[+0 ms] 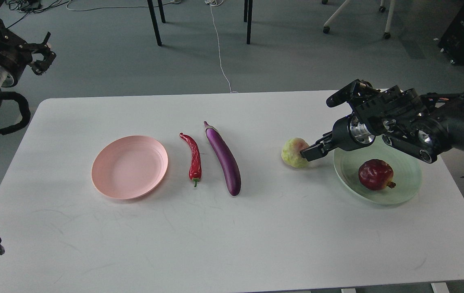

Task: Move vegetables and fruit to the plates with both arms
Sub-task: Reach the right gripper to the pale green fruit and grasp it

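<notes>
The yellow-green fruit (pixel 294 152) lies on the white table (pixel 232 228), just left of the pale green plate (pixel 406 185). The pomegranate (pixel 375 174) rests in that plate. My right gripper (pixel 310 152) is open, low over the table, with its fingertips against the fruit's right side. The red chili pepper (pixel 194 158) and the purple eggplant (pixel 225 158) lie side by side mid-table. The empty pale pink plate (pixel 129 167) sits left of them. My left gripper (pixel 44 51) is open and empty, held high beyond the table's far left corner.
The right arm's forearm (pixel 427 130) hangs over the green plate's far rim. Table legs, chair wheels and a white cable (pixel 219 53) are on the floor behind the table.
</notes>
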`<move>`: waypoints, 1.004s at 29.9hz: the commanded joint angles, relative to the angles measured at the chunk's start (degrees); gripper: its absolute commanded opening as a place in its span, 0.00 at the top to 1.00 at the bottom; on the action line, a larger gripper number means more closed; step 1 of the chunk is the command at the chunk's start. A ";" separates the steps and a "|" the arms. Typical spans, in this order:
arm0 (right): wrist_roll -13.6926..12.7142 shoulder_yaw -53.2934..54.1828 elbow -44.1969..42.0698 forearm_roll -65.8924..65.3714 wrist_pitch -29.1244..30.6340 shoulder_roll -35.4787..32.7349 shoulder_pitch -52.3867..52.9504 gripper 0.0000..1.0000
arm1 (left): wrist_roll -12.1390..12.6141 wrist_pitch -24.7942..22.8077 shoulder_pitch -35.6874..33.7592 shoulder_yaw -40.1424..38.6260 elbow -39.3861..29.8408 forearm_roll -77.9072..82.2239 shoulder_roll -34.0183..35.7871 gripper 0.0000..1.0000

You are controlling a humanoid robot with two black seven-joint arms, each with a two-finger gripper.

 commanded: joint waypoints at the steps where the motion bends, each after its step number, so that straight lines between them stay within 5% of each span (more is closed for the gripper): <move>1: 0.14 0.17 -1.06 0.14 0.04 1.15 -0.37 0.06 | 0.01 0.00 0.03 -0.02 0.01 -0.04 0.06 0.01; 14: 0.05 0.08 -3.78 7.53 0.13 3.69 -1.59 0.07 | -0.96 0.00 0.64 0.07 -0.08 0.05 0.06 0.01; 21: -0.47 -0.18 -6.85 7.35 0.05 5.28 -4.23 0.16 | -1.13 0.00 1.87 0.07 0.01 0.05 0.23 0.01; 26: -1.70 -0.18 -7.56 7.35 0.05 7.56 -3.88 0.47 | -1.13 0.00 2.05 0.07 0.01 -0.04 0.15 0.01; 30: -1.97 -0.18 -7.91 7.35 0.05 6.95 -2.22 0.57 | -1.13 0.00 2.05 0.07 0.01 -0.04 0.23 0.01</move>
